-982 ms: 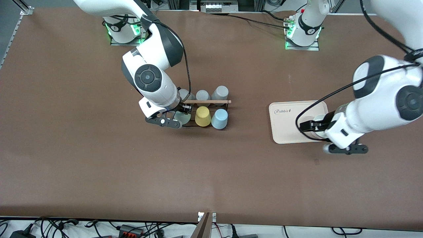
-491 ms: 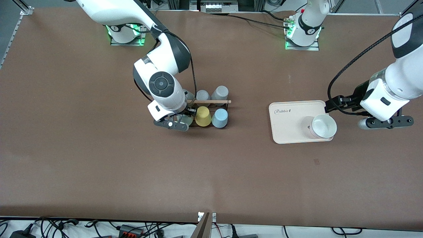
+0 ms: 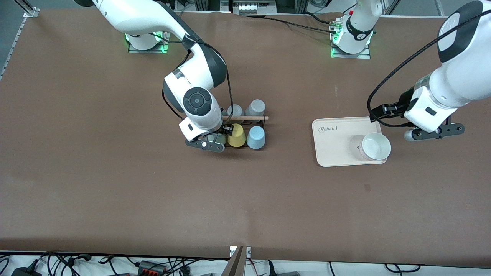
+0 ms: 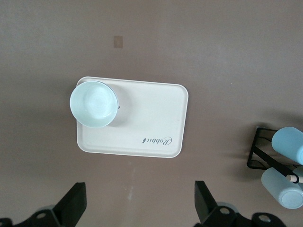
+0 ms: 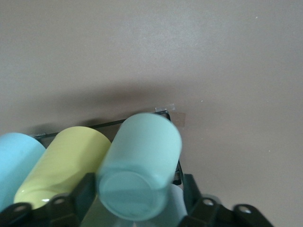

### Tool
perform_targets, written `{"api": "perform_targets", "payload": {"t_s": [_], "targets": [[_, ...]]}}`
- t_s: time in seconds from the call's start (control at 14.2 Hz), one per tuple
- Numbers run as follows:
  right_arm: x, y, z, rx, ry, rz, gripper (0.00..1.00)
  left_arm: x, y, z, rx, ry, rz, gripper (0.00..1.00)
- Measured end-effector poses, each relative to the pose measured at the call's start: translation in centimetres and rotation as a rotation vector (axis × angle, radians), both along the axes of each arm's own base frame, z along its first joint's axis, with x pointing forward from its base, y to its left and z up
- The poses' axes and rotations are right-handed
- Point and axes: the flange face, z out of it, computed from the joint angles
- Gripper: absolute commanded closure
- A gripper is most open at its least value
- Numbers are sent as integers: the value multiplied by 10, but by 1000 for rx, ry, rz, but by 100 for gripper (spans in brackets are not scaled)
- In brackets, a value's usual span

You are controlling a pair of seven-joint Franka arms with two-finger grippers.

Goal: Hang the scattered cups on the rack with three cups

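Rack [image 3: 245,128] carries yellow cup [image 3: 236,135], blue cup [image 3: 256,137] and sage-green cup [image 5: 139,168], apparently unclamped between right gripper [image 5: 137,191] fingers; left gripper [image 4: 137,208], spread wide, hovers beside cream tray [image 3: 337,147].

The right gripper [image 3: 219,135] moves along the rack [image 3: 245,132] toward the yellow cup [image 3: 236,135] and now sits right beside it. Its fingers [image 5: 81,195] start to spread, one on each side of the sage-green cup [image 5: 140,166]. The left gripper [image 3: 387,115] lifts off the cream tray [image 3: 337,142] and swings out past its edge. Now a white bowl [image 3: 376,146] shows on the tray.
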Motion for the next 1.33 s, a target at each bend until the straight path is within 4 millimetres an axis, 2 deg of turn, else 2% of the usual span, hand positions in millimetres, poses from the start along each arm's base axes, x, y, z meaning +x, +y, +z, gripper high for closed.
{"api": "perform_targets", "payload": {"t_s": [0.21, 0.35, 0.49, 0.63, 0.77, 0.98, 1.33], "targets": [[10, -4, 12, 7, -32, 16, 0, -2, 0, 3, 1, -4, 0, 0], [27, -16, 44, 19, -83, 29, 0, -2, 0, 2, 2, -3, 1, 0], [52, -55, 87, 16, -114, -14, 0, -2, 1, 2, 2, -2, 1, 0], [74, -114, 132, 17, -149, -78, 0, -2, 2, 2, 2, -2, 3, 0], [84, -170, 166, 4, -153, -103, 0, -2, 2, 2, 2, -2, 3, 0], [80, -225, 202, -21, -126, -58, 0, -2, 1, 2, 2, -2, 2, 0], [57, -289, 240, -45, -115, 3, 0, -2, 1, 1, 2, -2, 2, 0]]}}
